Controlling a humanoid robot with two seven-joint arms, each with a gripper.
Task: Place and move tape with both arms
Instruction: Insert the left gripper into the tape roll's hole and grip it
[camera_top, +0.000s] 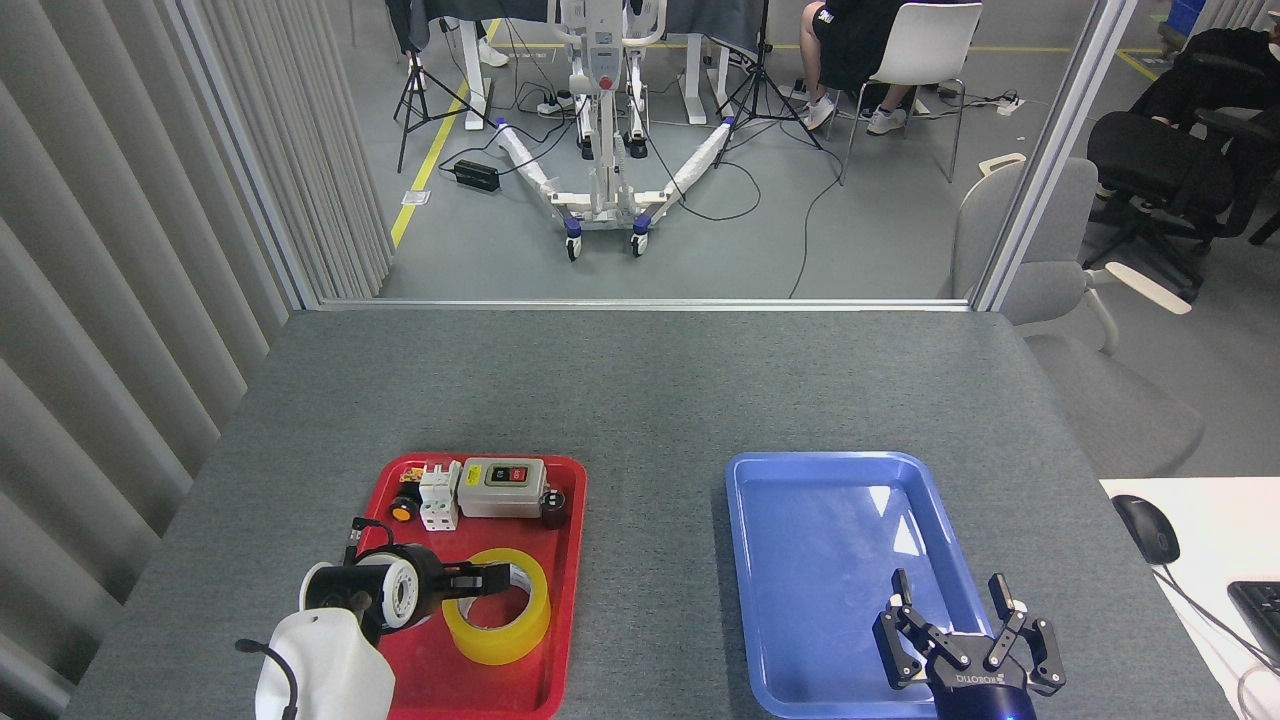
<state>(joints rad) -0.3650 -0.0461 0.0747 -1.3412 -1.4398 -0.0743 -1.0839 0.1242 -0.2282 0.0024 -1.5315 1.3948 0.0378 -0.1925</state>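
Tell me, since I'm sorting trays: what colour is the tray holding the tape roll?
Red; the red plastic tray holding the yellow tape roll shows clearly in the head view.

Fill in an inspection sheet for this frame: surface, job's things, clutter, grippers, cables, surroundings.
Surface: grey table, no spills seen.
Job's things: yellow tape lies flat in the red tray; blue tray holds nothing.
Clutter: switch box, white blocks and small parts at the red tray's far end.
Grippers: left gripper reaches into the tape's core, jaws' state unclear; right gripper open over the blue tray's near edge.
Cables: floor cables beyond the table.
Surroundings: wheeled stand, chairs, seated person, mouse.
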